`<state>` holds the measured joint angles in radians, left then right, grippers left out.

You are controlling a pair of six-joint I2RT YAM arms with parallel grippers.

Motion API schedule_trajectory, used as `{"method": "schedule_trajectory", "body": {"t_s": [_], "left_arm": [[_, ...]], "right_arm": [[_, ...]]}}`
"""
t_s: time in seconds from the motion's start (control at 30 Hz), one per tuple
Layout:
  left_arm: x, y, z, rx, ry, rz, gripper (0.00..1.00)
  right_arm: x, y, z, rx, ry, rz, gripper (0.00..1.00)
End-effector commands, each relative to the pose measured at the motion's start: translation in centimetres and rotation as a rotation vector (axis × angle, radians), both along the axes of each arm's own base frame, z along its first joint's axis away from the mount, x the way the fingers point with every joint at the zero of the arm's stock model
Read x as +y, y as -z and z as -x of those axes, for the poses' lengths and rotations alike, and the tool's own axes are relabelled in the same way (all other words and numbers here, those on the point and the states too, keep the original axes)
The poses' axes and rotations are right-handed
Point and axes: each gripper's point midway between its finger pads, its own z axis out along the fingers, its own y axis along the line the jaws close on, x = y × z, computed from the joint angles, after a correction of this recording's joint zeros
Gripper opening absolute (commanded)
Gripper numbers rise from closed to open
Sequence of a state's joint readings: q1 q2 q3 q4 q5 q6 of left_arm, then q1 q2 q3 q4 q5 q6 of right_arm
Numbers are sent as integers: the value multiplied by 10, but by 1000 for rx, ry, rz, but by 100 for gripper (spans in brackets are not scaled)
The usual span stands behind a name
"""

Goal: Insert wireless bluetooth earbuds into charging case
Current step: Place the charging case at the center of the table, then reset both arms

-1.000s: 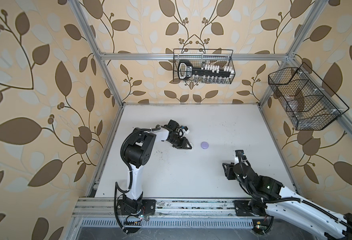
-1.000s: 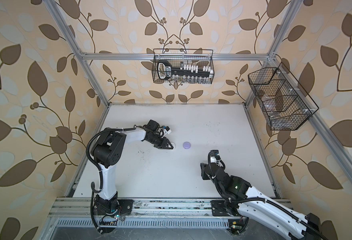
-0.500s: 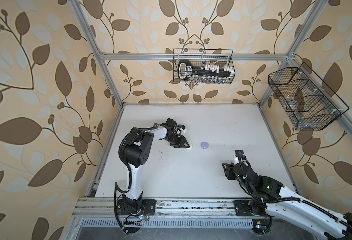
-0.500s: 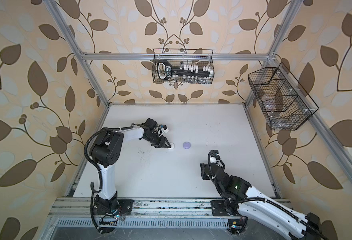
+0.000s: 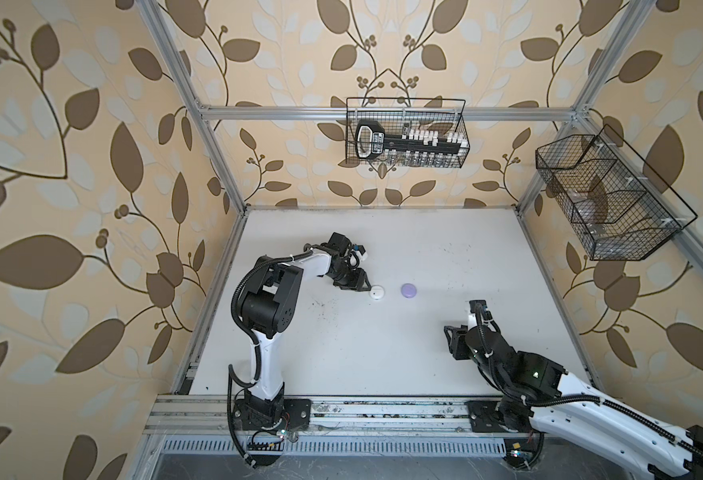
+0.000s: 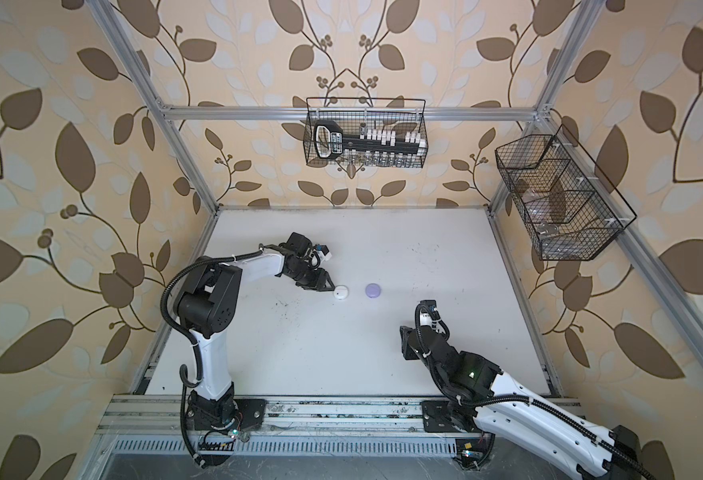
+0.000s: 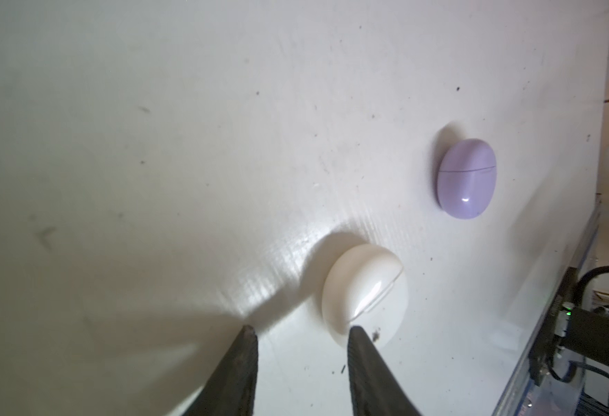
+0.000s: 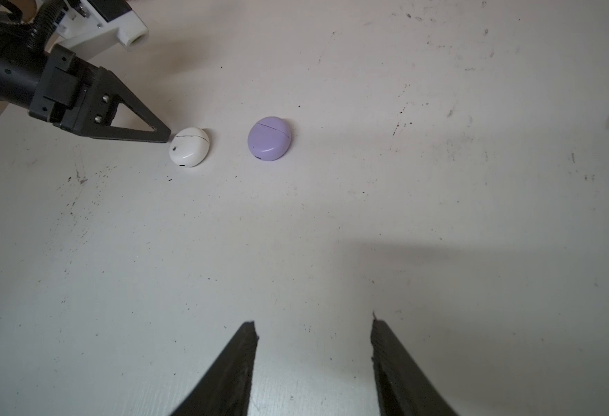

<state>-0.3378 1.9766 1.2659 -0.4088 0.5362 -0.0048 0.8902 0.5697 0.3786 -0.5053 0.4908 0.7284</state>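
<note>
My left gripper (image 7: pixel 301 333) is open and empty, low over the table (image 5: pixel 383 365). One fingertip (image 7: pixel 360 340) is at the edge of the white case (image 7: pixel 366 291); I cannot tell whether it touches. The lavender case (image 7: pixel 467 178) lies near the white one but apart from it. Both lids are shut, so any earbuds are hidden from me. My right gripper (image 8: pixel 314 324) is well apart from both cases, its jaws spread with nothing between them.

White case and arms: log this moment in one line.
white case: shut | lavender case: shut, apart | left fingers: open, empty, beside white case | right fingers: open, empty, clear of both
</note>
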Motion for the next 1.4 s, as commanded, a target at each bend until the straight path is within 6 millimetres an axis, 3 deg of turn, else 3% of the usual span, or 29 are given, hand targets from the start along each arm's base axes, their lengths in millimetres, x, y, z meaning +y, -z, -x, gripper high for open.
{"method": "schedule_trajectory", "body": {"t_s": [0.0, 0.13, 0.27, 0.37, 0.5, 0.6, 0.73, 0.87, 1.17, 1.37], "left_arm": [[28, -24, -1, -138, -25, -94, 44], [46, -64, 0, -318, -63, -116, 47], [77, -95, -3, -458, -167, -140, 55], [106, -115, -2, -554, -264, -139, 66], [143, -127, 2, -662, -378, -170, 77], [168, -127, 5, -712, -451, -201, 81], [204, -116, 1, -754, -566, -234, 84], [228, -108, -1, -816, -644, -218, 86], [242, -95, -10, -807, -710, -249, 90], [234, -97, 4, -868, -681, -207, 91]], "right_arm": [[-4, 4, 1, -2, 9, 24, 53], [-5, 1, -2, -9, 9, 19, 68], [-12, -10, -13, -43, 49, 12, 78], [-19, -26, -26, -78, 85, 8, 84], [-34, -40, -47, -76, 140, 39, 92], [-55, -44, -66, -42, 209, 58, 93], [-97, -50, -88, -50, 348, 119, 94], [-130, -48, -102, -66, 452, 241, 93], [-115, -48, -129, -311, 318, 366, 94], [-115, -40, -154, -326, 281, 425, 95]]}}
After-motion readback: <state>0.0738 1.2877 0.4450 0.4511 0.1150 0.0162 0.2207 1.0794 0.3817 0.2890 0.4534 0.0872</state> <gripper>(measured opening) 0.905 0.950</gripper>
